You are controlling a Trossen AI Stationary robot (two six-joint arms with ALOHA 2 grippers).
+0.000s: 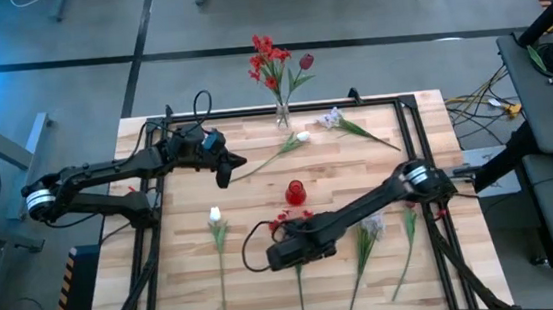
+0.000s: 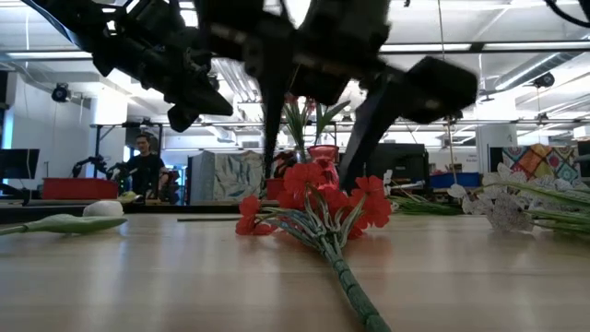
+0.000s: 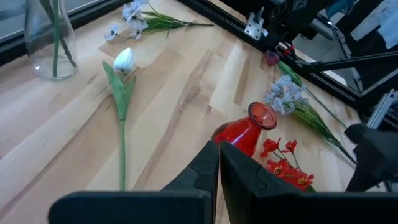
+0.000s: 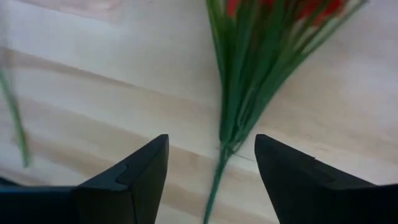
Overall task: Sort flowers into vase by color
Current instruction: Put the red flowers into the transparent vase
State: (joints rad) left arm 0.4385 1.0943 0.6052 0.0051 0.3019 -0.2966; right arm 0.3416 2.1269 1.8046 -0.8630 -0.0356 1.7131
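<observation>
My right pincer (image 4: 211, 171) hangs wide open, holding nothing, straddling the stem of the red flower cluster (image 1: 292, 217) lying near-centre on the surface (image 1: 257, 277). Beside it the red vase (image 1: 295, 191) stands empty. My left pincer (image 1: 224, 172) waits closed at the left. At the far edge, the clear vase (image 1: 281, 114) already holds red blooms. White tulips (image 1: 215, 217) and pale clusters (image 1: 371, 229) lie unsorted; most work remains.

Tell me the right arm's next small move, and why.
Probably lower the right gripper and close on the red flower's stem: its fingers are open, straddling the stem above the table. The left gripper waits shut near the white tulip.
</observation>
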